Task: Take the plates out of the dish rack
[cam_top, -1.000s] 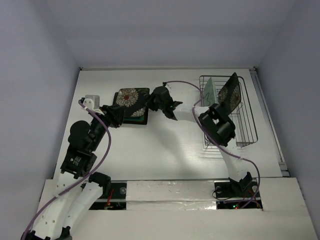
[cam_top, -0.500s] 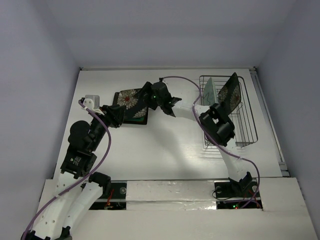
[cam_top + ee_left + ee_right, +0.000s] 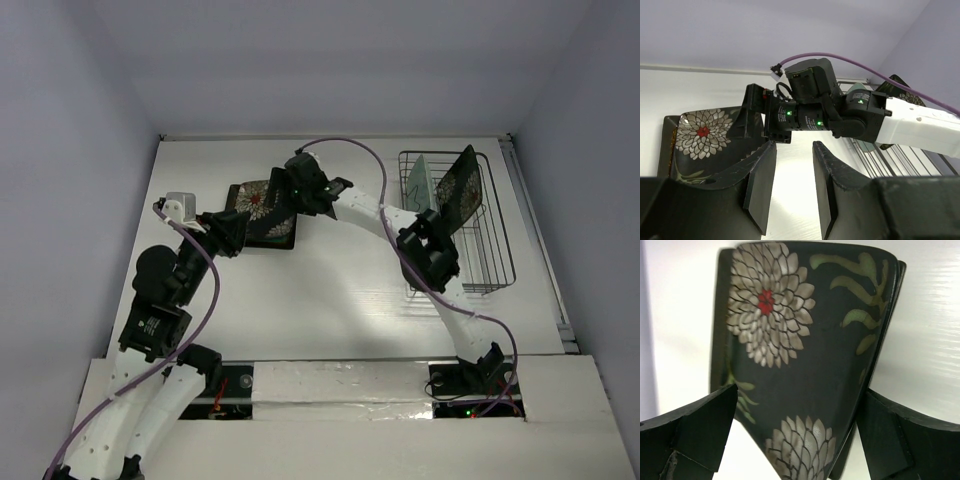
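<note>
White table (image 3: 330, 290): right end effector (image 3: 282, 190) spread over flowered plate (image 3: 800, 340), left end effector (image 3: 792, 157) spread alongside.

White table (image 3: 330, 290), pale walls (image 3: 330, 70) — lilac-tinted

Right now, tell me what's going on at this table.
The right claw is stretched across the table, open over a flowered plate lying flat there. The left claw sits open and empty beside that plate. A second flowered plate and a pale green plate stand in the dish rack, not yet unloaded.
</note>
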{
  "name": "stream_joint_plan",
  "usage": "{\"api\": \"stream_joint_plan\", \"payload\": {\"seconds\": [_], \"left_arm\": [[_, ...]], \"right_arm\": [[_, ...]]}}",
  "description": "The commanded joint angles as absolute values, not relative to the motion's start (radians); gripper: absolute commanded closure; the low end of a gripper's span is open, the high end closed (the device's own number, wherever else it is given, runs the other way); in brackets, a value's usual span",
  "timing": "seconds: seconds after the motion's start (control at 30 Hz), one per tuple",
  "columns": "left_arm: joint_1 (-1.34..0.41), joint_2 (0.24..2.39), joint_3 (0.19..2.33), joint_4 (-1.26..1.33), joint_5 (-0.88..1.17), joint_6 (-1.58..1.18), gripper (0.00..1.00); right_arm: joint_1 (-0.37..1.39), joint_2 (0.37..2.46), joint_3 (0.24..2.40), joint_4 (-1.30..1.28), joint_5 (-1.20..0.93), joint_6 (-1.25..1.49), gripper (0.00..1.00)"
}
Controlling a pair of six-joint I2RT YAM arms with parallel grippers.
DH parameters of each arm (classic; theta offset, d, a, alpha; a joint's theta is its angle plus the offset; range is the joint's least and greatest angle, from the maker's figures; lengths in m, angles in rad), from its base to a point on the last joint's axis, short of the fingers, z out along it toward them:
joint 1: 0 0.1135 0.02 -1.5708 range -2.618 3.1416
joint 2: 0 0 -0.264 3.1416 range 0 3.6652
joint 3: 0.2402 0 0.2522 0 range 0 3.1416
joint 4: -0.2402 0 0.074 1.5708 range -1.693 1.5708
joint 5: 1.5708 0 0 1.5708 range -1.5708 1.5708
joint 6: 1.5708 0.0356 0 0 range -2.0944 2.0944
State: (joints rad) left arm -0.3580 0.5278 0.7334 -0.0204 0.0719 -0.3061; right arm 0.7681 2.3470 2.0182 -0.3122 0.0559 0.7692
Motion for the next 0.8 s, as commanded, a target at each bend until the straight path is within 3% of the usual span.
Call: {"api": "stream_joint_plan", "payload": {"seconds": [0.0, 0.4, 0.6, 0.67, 0.7, 0.77], "left_arm": [[-0.353, 0.514, 0.729, 0.017, 0.081, -0.308, 0.68], [-0.353, 0.506, 0.729, 0.015, 0.078, -0.308, 0.67], [-0.353, 0.514, 0.729, 0.015, 0.078, -0.307, 0.67], [-0.353, 0.514, 0.729, 0.015, 0.08, -0.307, 0.68], [-0.353, 0.514, 0.729, 0.015, 0.08, -0.307, 0.68], [-0.353, 0.514, 0.729, 0.015, 0.078, -0.307, 0.7]], "right_arm": [[0.779, 2.371, 2.123, -0.458, 0.068, 0.651, 0.0], [0.779, 2.35, 2.215, -0.693, 0.081, 0.489, 0.0], [0.779, 2.11, 2.08, -0.598, 0.179, 0.439, 0.0], [0.769, 1.974, 2.017, -0.585, 0.253, 0.407, 0.13], [0.749, 1.92, 1.984, -0.556, 0.274, 0.387, 0.47], [0.717, 1.809, 1.877, -0.543, 0.358, 0.373, 0.9]]}}
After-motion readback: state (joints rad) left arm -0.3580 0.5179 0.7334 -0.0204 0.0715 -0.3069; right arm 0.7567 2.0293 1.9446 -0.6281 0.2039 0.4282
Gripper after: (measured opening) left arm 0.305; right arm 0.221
